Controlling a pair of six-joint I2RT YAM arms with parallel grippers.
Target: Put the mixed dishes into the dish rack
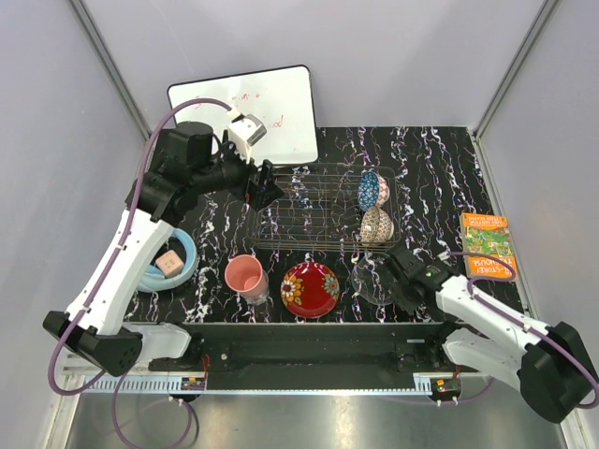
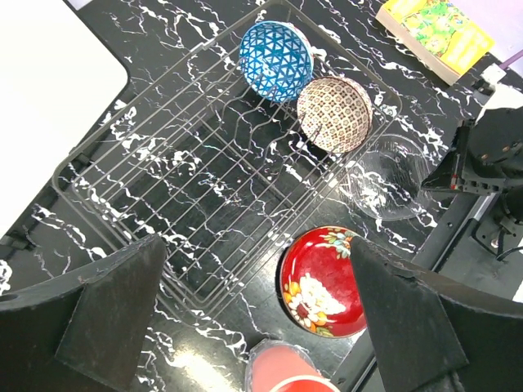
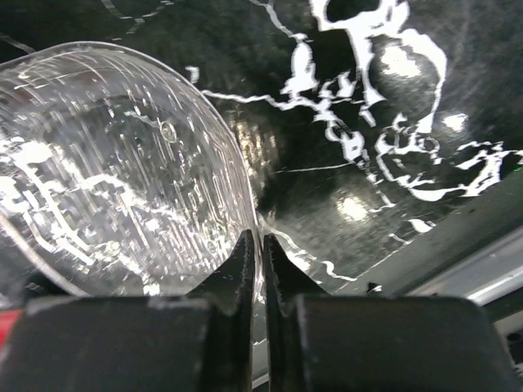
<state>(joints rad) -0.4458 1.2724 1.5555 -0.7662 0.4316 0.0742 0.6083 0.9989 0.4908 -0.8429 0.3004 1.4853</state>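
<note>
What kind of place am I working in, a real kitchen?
Likely a lab test cell, not a kitchen: plain panel walls box in one marbled table, with a whiteboard behind the dish rack.

A light-blue bowl (image 1: 190,271) holds 1 block (image 1: 170,263); whiteboard (image 1: 281,103) and book (image 1: 489,245) lie apart.

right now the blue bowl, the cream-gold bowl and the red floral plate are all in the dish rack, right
No. The blue bowl and cream-gold bowl are in the dish rack, but the red floral plate lies on the table outside it, as the top external view shows.
</note>
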